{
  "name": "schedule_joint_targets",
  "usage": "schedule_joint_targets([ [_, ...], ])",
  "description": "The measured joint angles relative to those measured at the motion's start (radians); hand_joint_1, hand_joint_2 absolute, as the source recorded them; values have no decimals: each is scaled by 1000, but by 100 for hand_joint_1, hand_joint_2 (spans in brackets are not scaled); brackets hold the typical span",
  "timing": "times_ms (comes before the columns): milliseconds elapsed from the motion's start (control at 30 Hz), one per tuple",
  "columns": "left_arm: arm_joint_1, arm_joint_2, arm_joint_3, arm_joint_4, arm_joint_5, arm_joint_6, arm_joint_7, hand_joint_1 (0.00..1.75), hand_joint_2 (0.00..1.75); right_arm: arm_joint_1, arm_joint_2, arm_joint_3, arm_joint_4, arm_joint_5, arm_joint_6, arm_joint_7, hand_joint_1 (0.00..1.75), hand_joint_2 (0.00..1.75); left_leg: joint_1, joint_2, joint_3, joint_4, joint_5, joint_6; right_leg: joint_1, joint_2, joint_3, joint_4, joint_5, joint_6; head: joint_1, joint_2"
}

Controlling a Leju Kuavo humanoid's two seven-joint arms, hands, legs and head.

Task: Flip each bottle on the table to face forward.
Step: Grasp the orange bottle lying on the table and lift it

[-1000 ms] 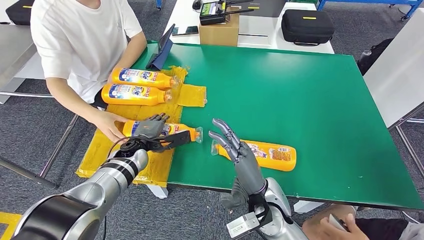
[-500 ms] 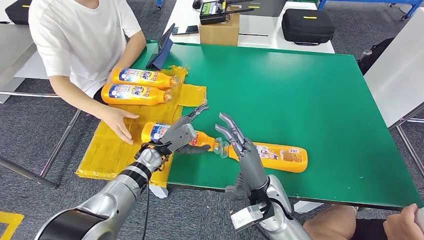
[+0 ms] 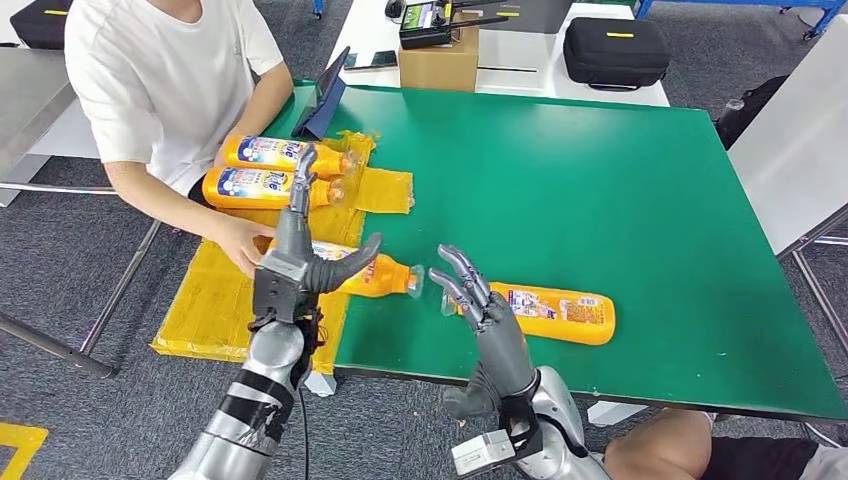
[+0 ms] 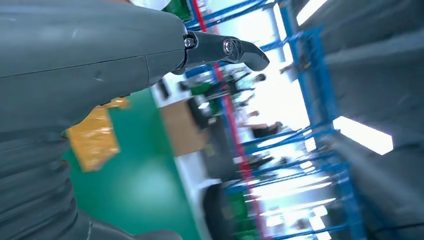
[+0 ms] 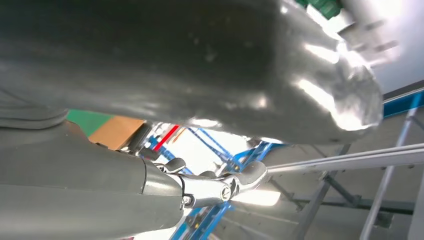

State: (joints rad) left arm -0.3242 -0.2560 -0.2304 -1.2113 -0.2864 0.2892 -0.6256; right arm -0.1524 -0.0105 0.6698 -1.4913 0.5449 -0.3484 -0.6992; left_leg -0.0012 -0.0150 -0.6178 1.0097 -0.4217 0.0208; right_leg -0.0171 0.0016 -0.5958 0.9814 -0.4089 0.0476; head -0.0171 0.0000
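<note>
My left hand [image 3: 295, 268] is raised upright over the yellow mat [image 3: 215, 300], fingers spread and thumb out, holding nothing. Just behind it lies a bottle [image 3: 368, 276] on its side, straddling the mat's edge and the green bench [image 3: 600, 190], cap toward my right. My right hand [image 3: 485, 305] is lifted too, fingers apart and empty, in front of the cap end of a second bottle [image 3: 555, 311] lying flat on the bench. Two more bottles [image 3: 270, 170] lie side by side at the mat's far end, by a person [image 3: 165, 70] whose hand [image 3: 240, 243] holds the base end of the bottle behind my left hand.
</note>
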Motion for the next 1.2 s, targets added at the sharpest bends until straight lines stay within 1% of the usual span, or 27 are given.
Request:
schedule_joint_targets([
  [67, 34, 0, -17, -77, 48, -10, -4, 0, 175, 11, -1, -13, -3, 11, -13, 0, 0, 0, 0, 0, 0, 0, 0, 0, 0, 0, 0, 0, 0, 0, 0, 0],
  [133, 68, 0, -34, -148, 115, -39, -8, 0, 175, 23, -2, -32, -6, 35, -36, 10, 0, 0, 0, 0, 0, 0, 0, 0, 0, 0, 0, -1, 0, 0, 0, 0],
  [233, 145, 1, -67, -267, 229, -80, -22, 0, 175, 60, -6, -89, -7, 86, -85, 63, 0, 0, 0, 0, 0, 0, -1, 0, 0, 0, 0, -1, 0, 0, 0, 0],
  [333, 226, 5, -97, -372, 266, -81, -33, 0, 175, 106, -17, -160, -7, 104, -96, 94, 0, 0, 0, 0, -1, 0, -2, 1, 0, 0, -1, -1, -1, 0, 0, 0],
  [400, 256, 10, -110, -416, 270, -79, -35, 0, 175, 124, -23, -192, -7, 105, -96, 95, 0, 0, 0, 0, -2, 0, -2, 1, 0, 0, -2, -1, -1, 0, 0, 0],
  [467, 271, 14, -119, -444, 277, -76, -35, 0, 175, 135, -25, -211, -7, 112, -96, 98, 0, 87, 0, 0, -2, 0, -2, 1, 0, 0, -2, -1, -1, 0, 0, 0],
  [533, 282, 16, -124, -464, 285, -65, -40, 0, 175, 143, -26, -226, -7, 137, -93, 123, 0, 175, 0, 0, -1, 0, -2, 1, 0, 0, -2, -1, -1, 0, 0, 0],
  [667, 316, 16, -135, -512, 273, 6, -67, 0, 175, 165, -42, -273, 6, 204, -92, 197, 0, 175, 0, 0, -1, 0, -1, 1, 0, 0, -1, -1, 0, 0, 0, 0],
  [867, 344, 22, -169, -554, 234, 95, -73, 0, 175, 164, -75, -378, 104, 313, -81, 291, 0, 175, -1, 0, -1, 0, -2, 1, -1, 0, -1, -2, 0, 0, 0, 0],
  [1000, 353, 29, -196, -557, 203, 104, -61, 0, 175, 130, -99, -417, 197, 380, -49, 351, 0, 175, -1, 0, -1, 0, -2, 1, -1, 0, -1, -2, 0, 0, 0, 0],
  [1200, 358, 33, -227, -557, 192, 94, -57, 0, 175, 70, -122, -447, 316, 389, -23, 370, 0, 175, -1, 0, -1, 0, -1, 1, -1, 0, -1, -2, 0, 1, 0, 0],
])
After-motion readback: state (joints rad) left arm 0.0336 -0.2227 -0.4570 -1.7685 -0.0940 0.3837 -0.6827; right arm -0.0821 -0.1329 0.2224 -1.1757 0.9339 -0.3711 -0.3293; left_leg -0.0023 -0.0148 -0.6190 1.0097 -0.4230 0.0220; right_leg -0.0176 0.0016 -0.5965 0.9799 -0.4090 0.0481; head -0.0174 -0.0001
